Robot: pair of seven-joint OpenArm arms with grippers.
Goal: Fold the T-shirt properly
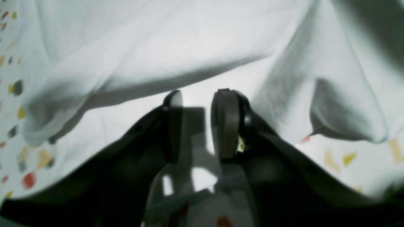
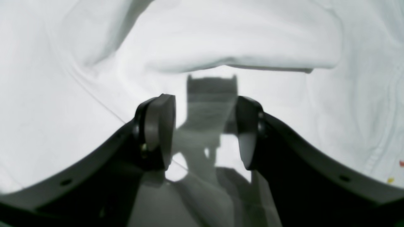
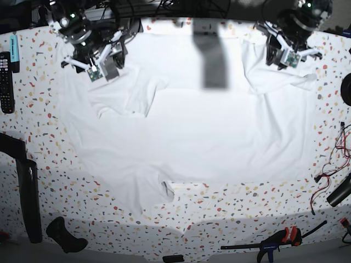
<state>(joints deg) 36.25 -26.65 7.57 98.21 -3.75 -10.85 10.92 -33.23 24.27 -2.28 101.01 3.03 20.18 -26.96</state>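
Observation:
The white T-shirt (image 3: 186, 131) lies spread over most of the speckled table, with bunched folds near both upper corners. My left gripper (image 3: 286, 55), on the base view's right, hovers over the folded cloth at the upper right. In the left wrist view the left gripper (image 1: 199, 94) is open with a narrow gap and empty, above the T-shirt (image 1: 157, 37). My right gripper (image 3: 105, 67) is over the folded cloth at the upper left. In the right wrist view the right gripper (image 2: 205, 99) is open and empty above the T-shirt (image 2: 236, 41).
A black remote (image 3: 5, 74) and a blue-labelled one (image 3: 14, 47) lie at the left edge. A black post (image 3: 27, 197) and a black tool (image 3: 66, 235) are at the front left. A clamp (image 3: 279, 239) and cables (image 3: 334, 159) are at the right. A dark grey strip (image 3: 211, 55) crosses the top centre.

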